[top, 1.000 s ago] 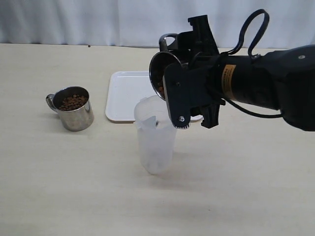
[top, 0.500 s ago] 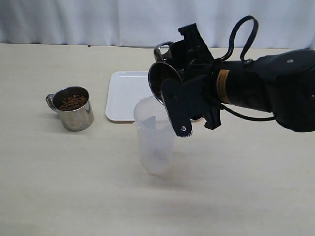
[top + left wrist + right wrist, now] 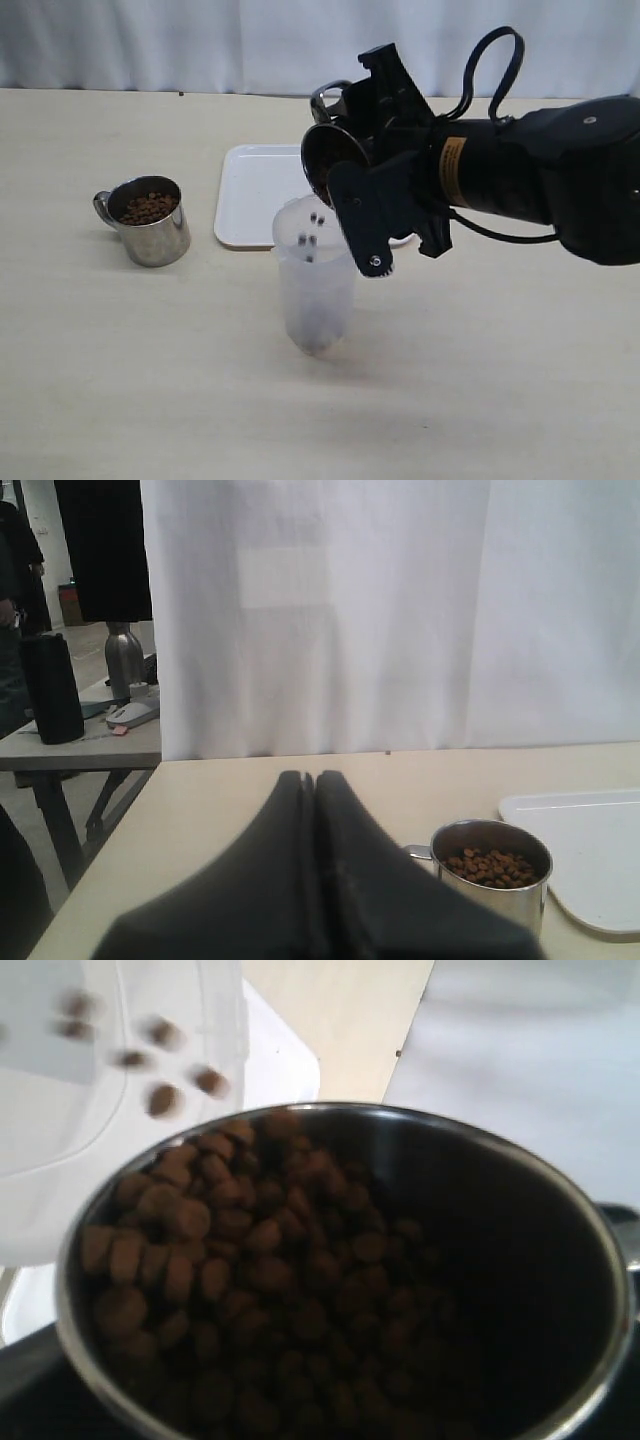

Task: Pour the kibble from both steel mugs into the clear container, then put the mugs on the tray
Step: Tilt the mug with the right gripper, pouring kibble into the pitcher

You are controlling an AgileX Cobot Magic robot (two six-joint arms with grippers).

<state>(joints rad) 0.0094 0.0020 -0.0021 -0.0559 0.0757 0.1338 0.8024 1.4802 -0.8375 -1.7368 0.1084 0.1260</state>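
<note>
R gripper (image 3: 372, 150) tilts mug (image 3: 322, 163); kibble (image 3: 311, 239) inside container (image 3: 318, 295) rim.

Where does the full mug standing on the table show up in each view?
Exterior view: the standing mug sits on the table left of the tray, apart from it.
Left wrist view: the mug stands beside the tray's rim, just past the shut left gripper.
Right wrist view: not in it; the other, tilted mug fills the picture.
Shared landmark: the tray, clear in the exterior and left wrist views.
</note>
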